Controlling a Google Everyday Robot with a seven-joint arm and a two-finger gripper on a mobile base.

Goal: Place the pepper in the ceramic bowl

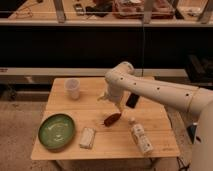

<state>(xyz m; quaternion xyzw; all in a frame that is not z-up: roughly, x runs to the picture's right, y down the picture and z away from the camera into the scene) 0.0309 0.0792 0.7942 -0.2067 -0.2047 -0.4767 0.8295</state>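
Observation:
The pepper (112, 119) is small, dark red-brown and tapered. It lies on the wooden table (95, 107) near the middle. The ceramic bowl (56, 131) is a wide, shallow green dish with nothing in it, at the table's front left. My gripper (112, 101) hangs from the white arm, just above and behind the pepper. It is well to the right of the bowl.
A white translucent cup (72, 88) stands at the back left. A pale rectangular block (87, 138) lies just right of the bowl. A pale bottle (141, 139) lies on its side at the front right. A small dark object (132, 100) sits beside the gripper. Shelving runs behind the table.

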